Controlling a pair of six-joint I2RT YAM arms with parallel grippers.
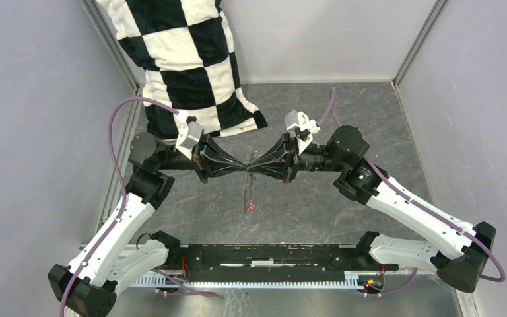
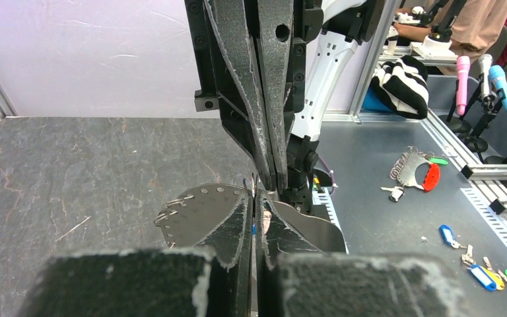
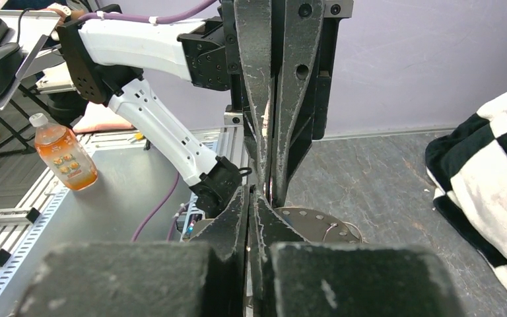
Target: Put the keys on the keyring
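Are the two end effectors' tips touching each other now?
Cannot tell. Top view shows left end effector and right end effector meeting tip to tip, but no view shows contact or a gap plainly.

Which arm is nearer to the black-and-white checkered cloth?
Left. The left arm reaches the lower edge of the checkered cloth with its wrist; the right arm sits off to the cloth's right, apart from it.

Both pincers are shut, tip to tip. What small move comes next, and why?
Probably open the right pincer, the left kept shut, to thread the ring. The ring hangs under their tips with the red key at its bottom, and the blue keys lie apart on the table.
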